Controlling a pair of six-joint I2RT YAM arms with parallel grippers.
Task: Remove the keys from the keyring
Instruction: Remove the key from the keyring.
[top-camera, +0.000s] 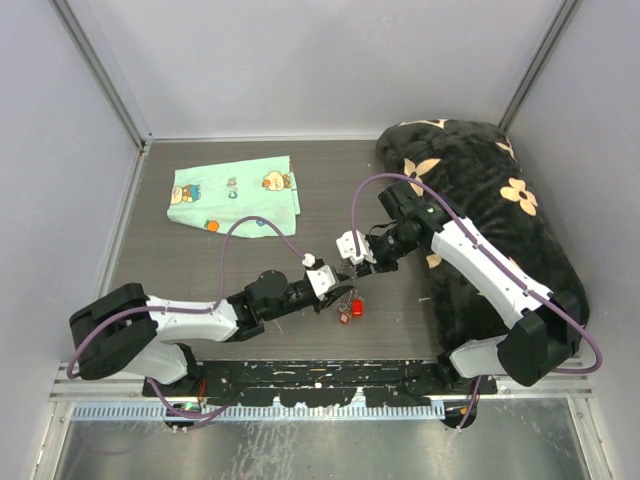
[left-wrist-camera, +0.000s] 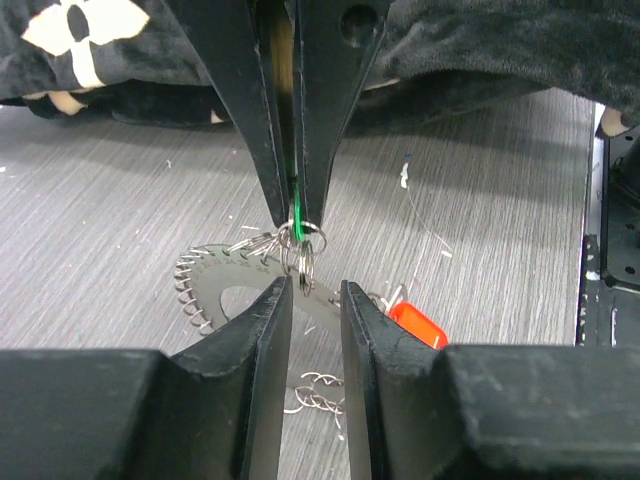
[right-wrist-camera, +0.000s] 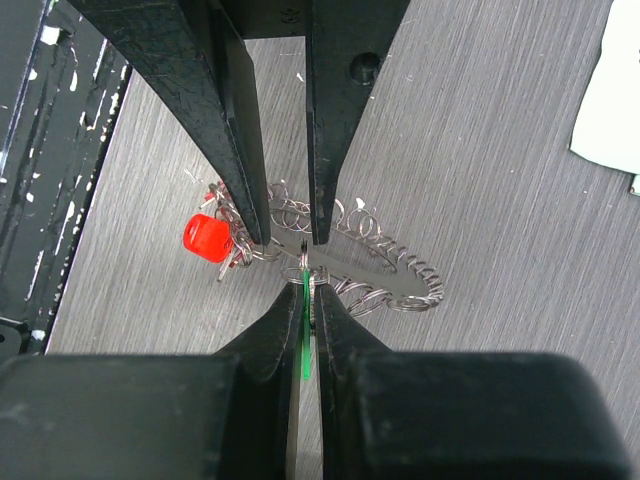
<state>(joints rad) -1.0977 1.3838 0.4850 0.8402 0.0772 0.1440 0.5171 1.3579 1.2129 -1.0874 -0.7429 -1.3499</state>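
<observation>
Keyring (right-wrist-camera: 385, 268) sits at table (top-camera: 200, 270) centre, toward near edge, btwn both hands. R hand (right-wrist-camera: 308, 290) is pinched tight on a thin green key (right-wrist-camera: 303, 345), seen edge-on, at the keyring rim. L hand (left-wrist-camera: 315, 288) has jaws narrowly parted, tips astride the rim opposite the R hand; can't tell if it grips. Red key (right-wrist-camera: 205, 238) hangs from the keyring. Printed cloth (top-camera: 235, 195) far left, well apart. Black cushion (top-camera: 480, 190) on right.
</observation>
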